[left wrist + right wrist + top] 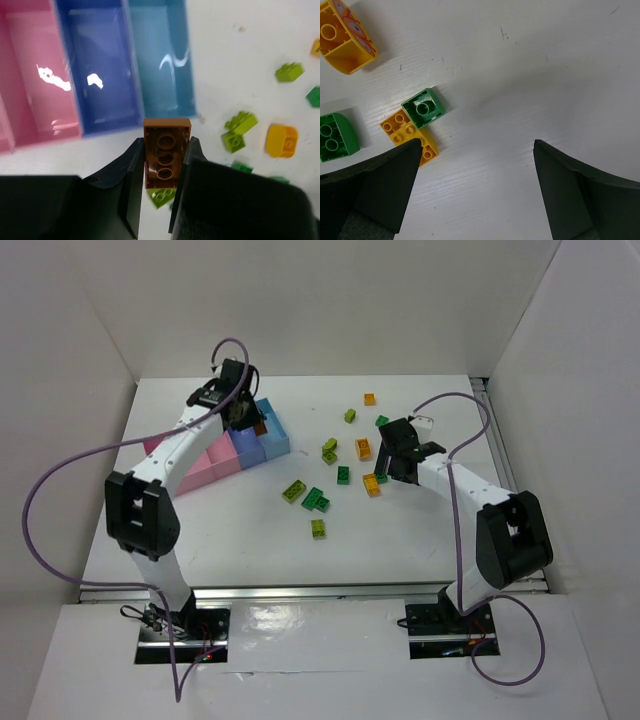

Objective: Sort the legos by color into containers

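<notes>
My left gripper (247, 421) is shut on a brown-orange brick (166, 150), hollow underside up, held above the near edge of the light-blue bin (162, 60). The joined bins also include a darker blue bin (100, 70) and a pink bin (37, 75); those in view look empty. My right gripper (476, 150) is open and empty over bare table. Just to its left lie a dark green brick (423, 108) touching an orange brick (407, 132), another dark green brick (335, 137) and a rounded orange piece (340, 30).
Loose bricks are scattered mid-table: lime ones (293, 491) (318, 527) (329, 445), dark green ones (316, 500) (343, 475), and an orange one (369, 399) far back. The bin row (262, 435) runs diagonally at back left. White walls enclose the table.
</notes>
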`<action>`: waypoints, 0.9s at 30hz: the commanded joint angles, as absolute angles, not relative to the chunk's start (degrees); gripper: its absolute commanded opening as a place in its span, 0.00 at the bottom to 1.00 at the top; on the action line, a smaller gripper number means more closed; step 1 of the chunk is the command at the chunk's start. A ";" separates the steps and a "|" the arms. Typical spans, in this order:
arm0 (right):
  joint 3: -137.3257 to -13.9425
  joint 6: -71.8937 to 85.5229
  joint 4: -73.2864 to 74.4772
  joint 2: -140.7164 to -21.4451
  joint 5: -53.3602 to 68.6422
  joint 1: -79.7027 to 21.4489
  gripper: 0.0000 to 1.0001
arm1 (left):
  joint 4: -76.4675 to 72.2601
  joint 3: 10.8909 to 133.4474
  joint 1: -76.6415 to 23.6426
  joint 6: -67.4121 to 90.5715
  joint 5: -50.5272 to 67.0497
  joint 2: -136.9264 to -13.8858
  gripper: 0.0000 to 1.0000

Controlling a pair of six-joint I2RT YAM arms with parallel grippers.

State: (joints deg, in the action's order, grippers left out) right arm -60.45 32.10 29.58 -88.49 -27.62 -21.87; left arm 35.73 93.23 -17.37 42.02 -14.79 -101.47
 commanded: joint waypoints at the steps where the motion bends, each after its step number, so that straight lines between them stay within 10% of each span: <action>1: -62.67 32.70 29.53 -87.01 -27.95 -21.62 1.00 | 37.70 102.19 -15.92 38.67 -15.73 -109.58 0.13; 10: -60.82 31.11 29.00 -83.41 -25.14 -21.62 1.00 | 40.78 122.76 -13.89 38.67 -12.57 -127.96 0.16; 12: -60.82 30.59 29.53 -82.71 -24.09 -22.32 1.00 | 41.40 123.40 -13.89 38.67 -12.57 -130.07 0.30; 13: -60.82 30.59 29.53 -82.10 -24.08 -22.32 1.00 | 41.40 124.01 -13.89 38.67 -11.79 -130.08 0.54; 16: -59.68 30.06 29.53 -81.56 -23.47 -23.91 1.00 | 41.40 124.01 -13.89 38.67 -11.16 -128.86 0.69; 27: -59.68 32.69 27.78 -82.27 -25.05 -32.51 1.00 | 39.20 107.36 -17.66 25.42 -0.27 -114.71 0.63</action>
